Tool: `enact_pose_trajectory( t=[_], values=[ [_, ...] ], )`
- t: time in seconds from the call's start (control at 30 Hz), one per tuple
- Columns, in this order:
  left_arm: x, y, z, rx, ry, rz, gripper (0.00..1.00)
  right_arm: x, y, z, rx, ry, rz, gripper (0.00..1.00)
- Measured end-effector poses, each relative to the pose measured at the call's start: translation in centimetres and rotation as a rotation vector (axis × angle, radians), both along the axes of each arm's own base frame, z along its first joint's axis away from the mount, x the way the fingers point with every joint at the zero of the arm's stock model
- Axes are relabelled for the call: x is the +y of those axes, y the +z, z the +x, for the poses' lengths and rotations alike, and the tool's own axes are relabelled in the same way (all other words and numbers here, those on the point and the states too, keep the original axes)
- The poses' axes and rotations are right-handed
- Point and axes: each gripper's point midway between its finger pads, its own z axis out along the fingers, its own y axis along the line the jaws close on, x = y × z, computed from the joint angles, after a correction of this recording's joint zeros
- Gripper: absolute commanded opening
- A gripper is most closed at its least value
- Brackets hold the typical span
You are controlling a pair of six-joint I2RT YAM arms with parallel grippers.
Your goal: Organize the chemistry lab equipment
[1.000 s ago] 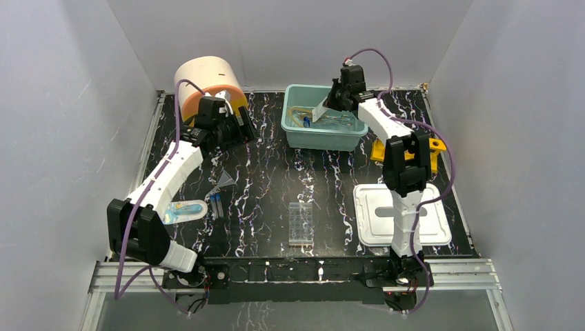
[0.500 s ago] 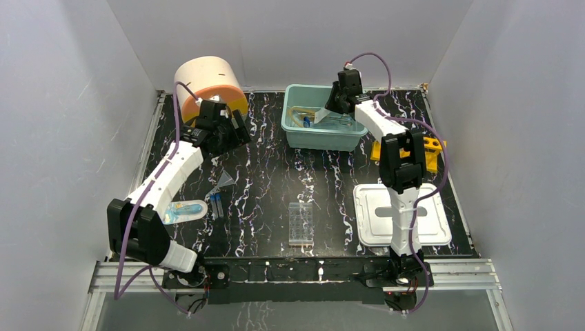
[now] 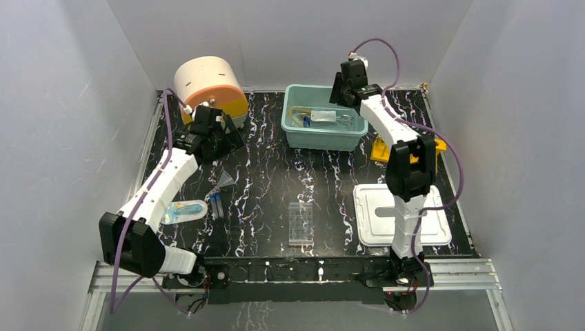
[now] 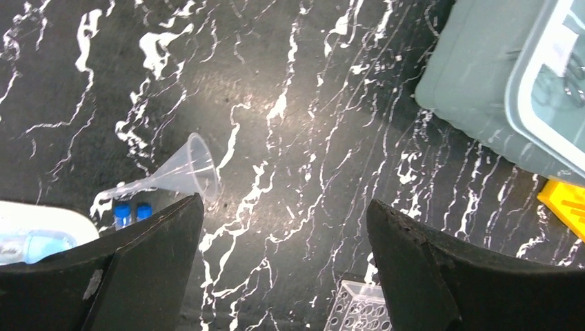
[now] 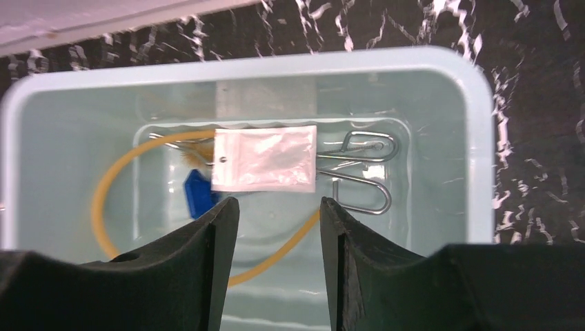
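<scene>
The left end effector (image 4: 284, 204) and right end effector (image 5: 277, 203) are both open. The tabletop (image 3: 269, 172) carries 1 funnel (image 4: 186, 169), 2 tubes (image 4: 132, 210) and 1 well plate (image 3: 301, 224). The bin (image 5: 476, 138) holds 1 bag (image 5: 265, 158).

The left claw (image 4: 284, 205) gapes wide, empty; the right claw (image 5: 277, 203), reaching far forward, seems parted and empty too.

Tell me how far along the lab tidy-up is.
Done: clear plastic bag, metal tongs and tan tubing loop lie in the teal plastic bin. In hand: nothing; right gripper open above the bin, left gripper open near the clear plastic funnel. Left: funnel, blue-capped tubes, clear well plate on the table.
</scene>
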Motion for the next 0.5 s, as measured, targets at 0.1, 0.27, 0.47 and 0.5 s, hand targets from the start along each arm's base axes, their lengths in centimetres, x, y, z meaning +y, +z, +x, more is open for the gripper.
enact_pose_trajectory(
  t=[0.1,0.27,0.47,0.5],
  values=[
    [0.7,-0.7,-0.8,0.031,0.035,0.014,0.61,0.3,3.9,-0.9,-0.063,0.023,-0.003,0.56],
    [1.9,-2.8,-2.9,0.1,0.07,0.053,0.52,2.2,10.8,-3.3,-0.183,0.11,0.047,0.56],
    [3.7,-5.3,-6.0,0.181,0.125,0.086,0.55,5.2,12.3,-7.9,-0.192,0.239,0.107,0.56],
    [3.8,-5.6,-6.4,0.192,0.131,0.091,0.55,5.8,11.7,-8.6,-0.176,0.259,0.108,0.56]
  ],
)
